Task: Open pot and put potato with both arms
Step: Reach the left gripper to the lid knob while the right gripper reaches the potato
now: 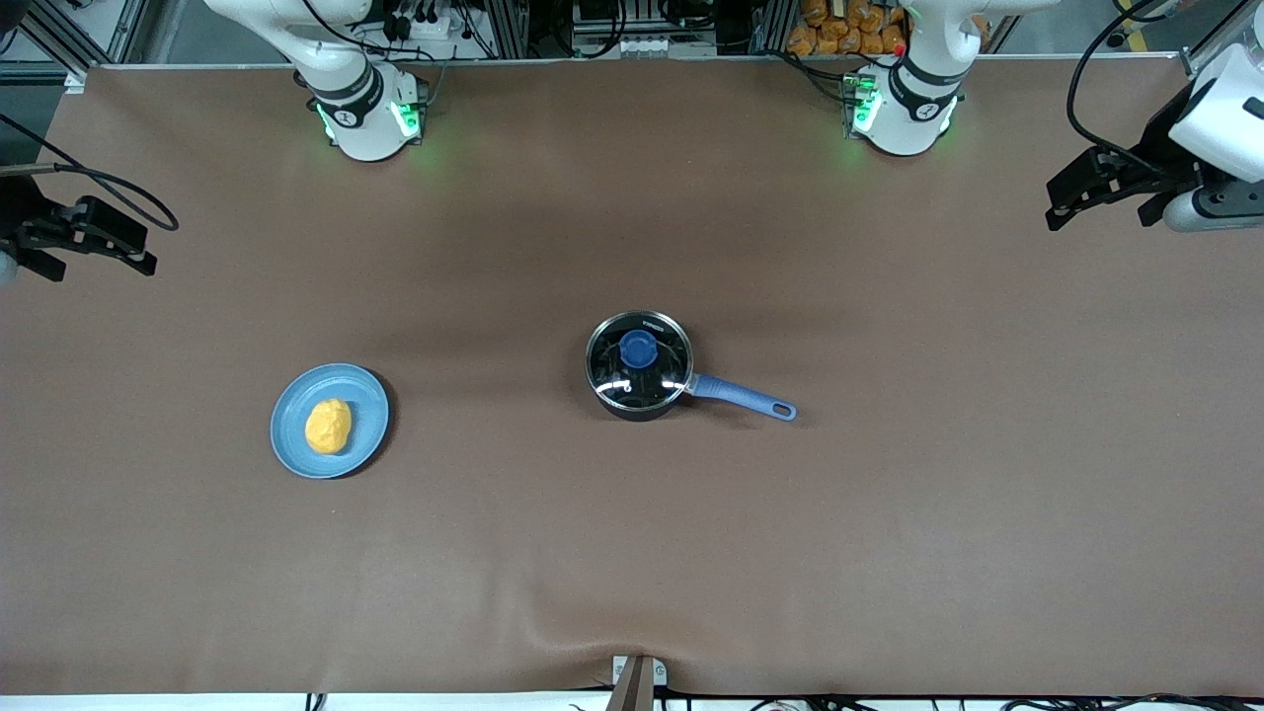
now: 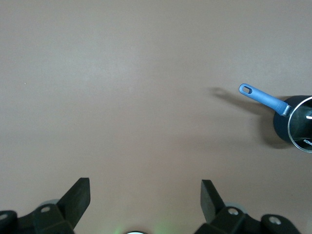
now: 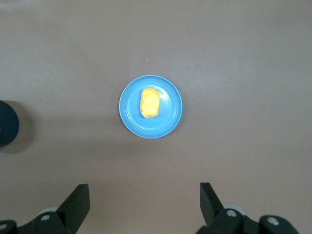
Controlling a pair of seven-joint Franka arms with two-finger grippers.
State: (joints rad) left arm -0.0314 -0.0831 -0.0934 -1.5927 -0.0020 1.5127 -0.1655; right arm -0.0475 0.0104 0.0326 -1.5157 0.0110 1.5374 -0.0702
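Observation:
The black pot [image 1: 637, 395] stands mid-table with its glass lid [image 1: 657, 370] and blue knob [image 1: 638, 348] on; its blue handle [image 1: 741, 397] points toward the left arm's end. The yellow-orange potato [image 1: 328, 427] lies on a light-blue plate [image 1: 370, 405] toward the right arm's end. My left gripper [image 1: 1096, 212] hovers open and empty over the table's left-arm end, well away from the pot [image 2: 297, 124]. My right gripper [image 1: 99, 262] hovers open and empty at the other end. From the right wrist I see the potato [image 3: 149, 103] on the plate [image 3: 168, 122]. Both grippers [image 2: 145, 190] [image 3: 145, 192] have jaws wide apart.
Both arm bases [image 1: 365, 118] [image 1: 904, 109] stand along the table's back edge. A small bracket [image 1: 637, 681] sits at the table's front edge. The pot's edge [image 3: 7, 123] shows in the right wrist view.

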